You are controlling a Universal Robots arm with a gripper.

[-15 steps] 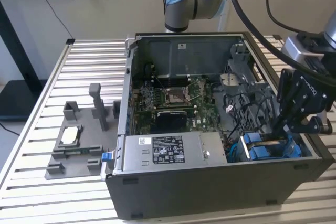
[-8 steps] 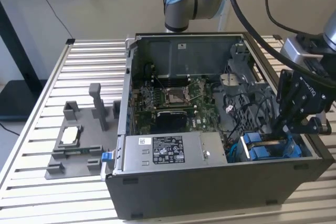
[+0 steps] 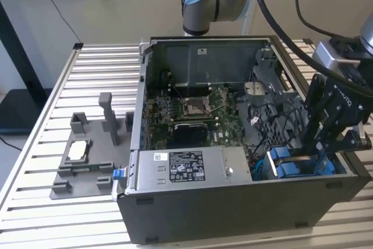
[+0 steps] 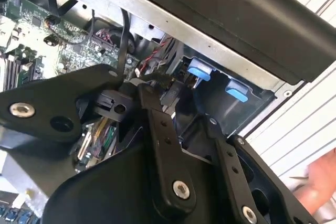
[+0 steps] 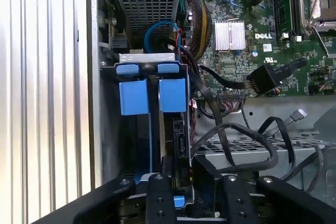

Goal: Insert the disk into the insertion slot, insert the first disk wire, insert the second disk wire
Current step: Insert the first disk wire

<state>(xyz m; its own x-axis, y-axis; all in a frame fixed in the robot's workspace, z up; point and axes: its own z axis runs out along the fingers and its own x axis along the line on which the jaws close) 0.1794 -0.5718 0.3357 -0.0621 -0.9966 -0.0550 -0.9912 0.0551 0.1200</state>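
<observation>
Blue-framed disk (image 5: 172, 94) stands in the grey drive cage (image 5: 110, 129), my gripper (image 5: 193, 179) down at its end opposite the tabs, clamped or slack I can't tell, so I reckon it's a straight, square push, black cables (image 5: 270, 153) kept clear.

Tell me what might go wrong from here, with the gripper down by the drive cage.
1. Loose black cables loop right beside the gripper. A move of the arm might snag them and tug at the motherboard.
2. The drive cage stands close against the case wall, so there seems little room. A sideways slip might knock the disk's blue tabs or the cage's edge.
</observation>
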